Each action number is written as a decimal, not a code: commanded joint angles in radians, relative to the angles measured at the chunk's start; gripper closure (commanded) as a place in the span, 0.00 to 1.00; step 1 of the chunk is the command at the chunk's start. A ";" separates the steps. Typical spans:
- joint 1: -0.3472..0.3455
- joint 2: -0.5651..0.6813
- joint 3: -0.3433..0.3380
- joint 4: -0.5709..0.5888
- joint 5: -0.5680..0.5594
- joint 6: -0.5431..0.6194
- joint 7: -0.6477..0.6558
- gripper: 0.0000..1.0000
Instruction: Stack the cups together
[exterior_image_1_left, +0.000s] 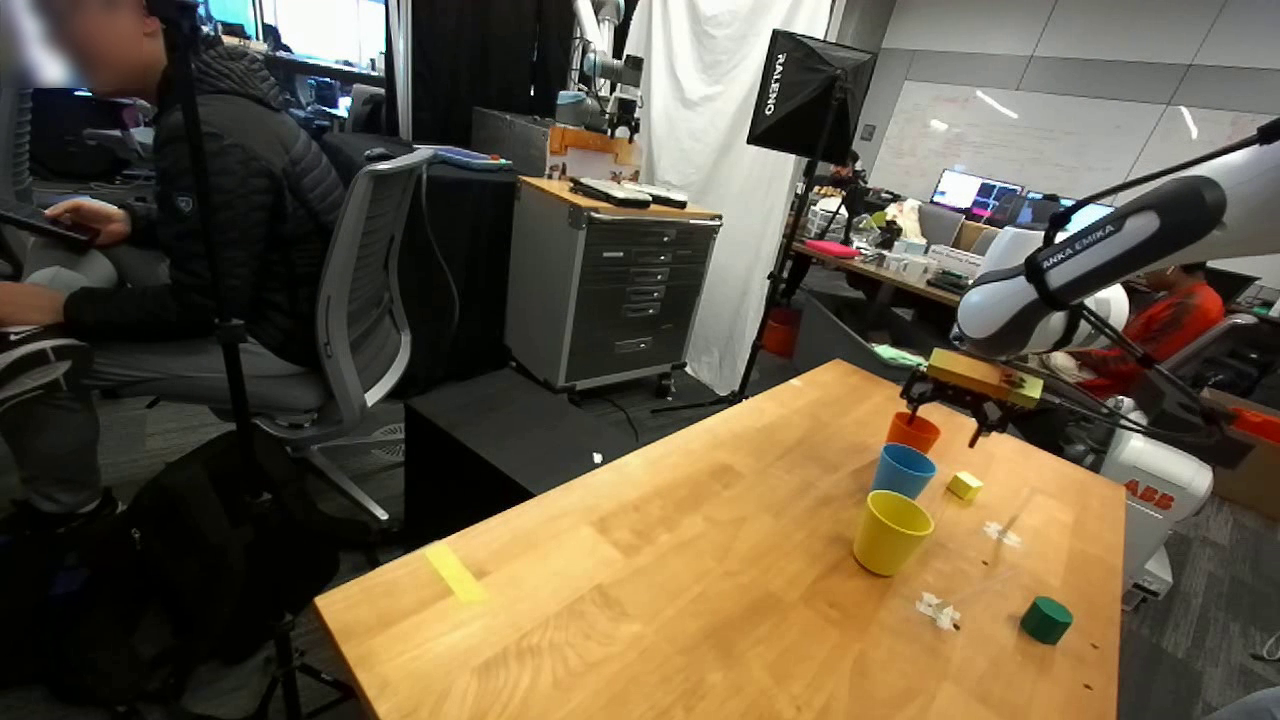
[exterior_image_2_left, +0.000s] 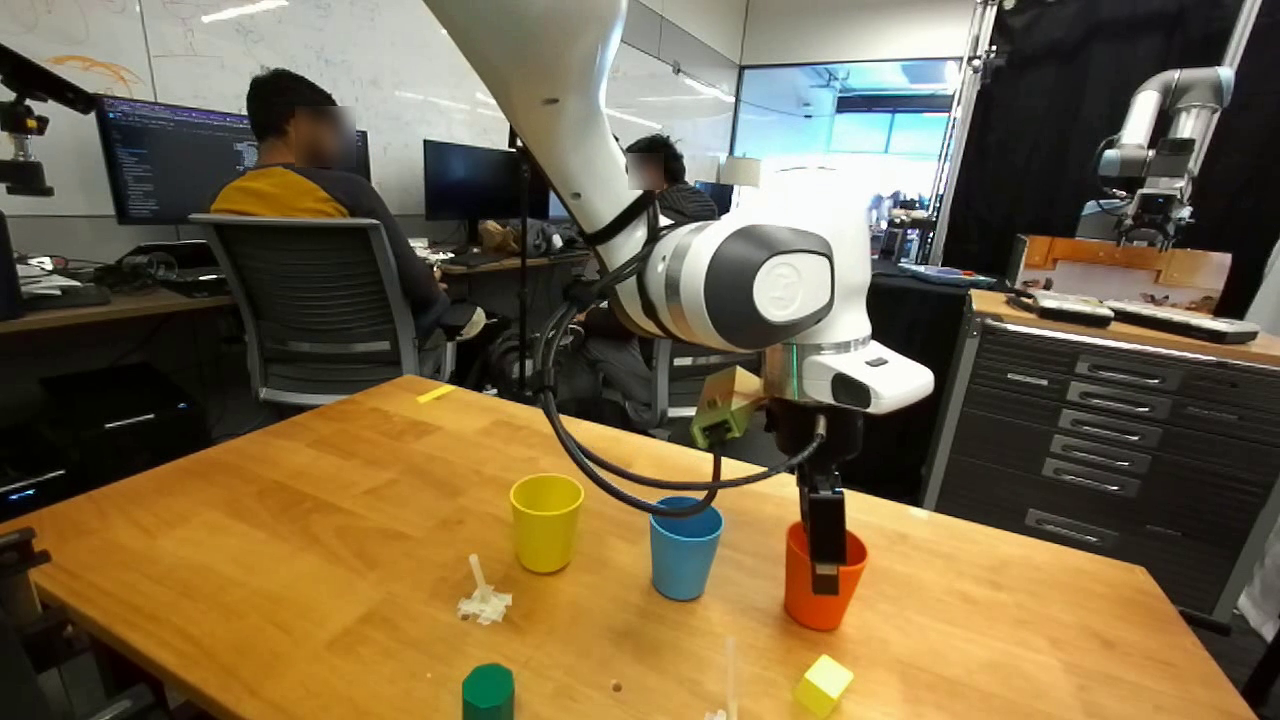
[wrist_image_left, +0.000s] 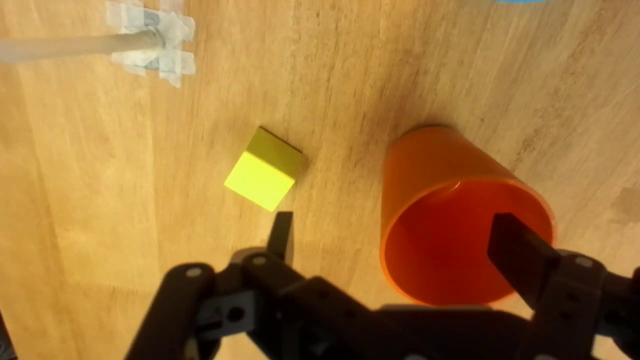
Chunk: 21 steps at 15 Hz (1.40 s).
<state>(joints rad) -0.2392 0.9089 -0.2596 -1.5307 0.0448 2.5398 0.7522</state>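
Observation:
Three upright cups stand apart in a row on the table: orange-red (exterior_image_1_left: 908, 436), blue (exterior_image_1_left: 903, 474) and yellow (exterior_image_1_left: 886, 542). The orange-red (exterior_image_2_left: 806, 602), blue (exterior_image_2_left: 684, 562) and yellow (exterior_image_2_left: 545, 535) cups also show in the other exterior view. My gripper (exterior_image_1_left: 945, 428) is open at the orange-red cup. In the wrist view, one finger of the gripper (wrist_image_left: 393, 216) reaches over or into the orange-red cup (wrist_image_left: 425, 160). The other finger is outside it, on the yellow cube's side. Only an edge of the blue cup (wrist_image_left: 522, 1) shows there; the yellow cup is out of that view.
A small yellow cube (wrist_image_left: 265, 170) lies beside the orange-red cup on the wooden table (exterior_image_1_left: 640, 560). A dark green block (exterior_image_1_left: 1046, 620) stands near the table edge. Two white taped pieces (exterior_image_1_left: 938, 610) with thin upright straws are fixed to the table. Cables (exterior_image_2_left: 600, 470) hang from the arm.

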 joint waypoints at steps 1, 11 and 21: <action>-0.003 0.054 -0.003 0.071 0.042 -0.024 -0.030 0.00; -0.010 0.095 0.005 0.120 0.105 -0.041 -0.016 0.80; 0.007 0.050 0.009 0.080 0.119 -0.052 -0.027 0.93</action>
<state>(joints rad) -0.2369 0.9884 -0.2592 -1.4441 0.1420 2.5159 0.7504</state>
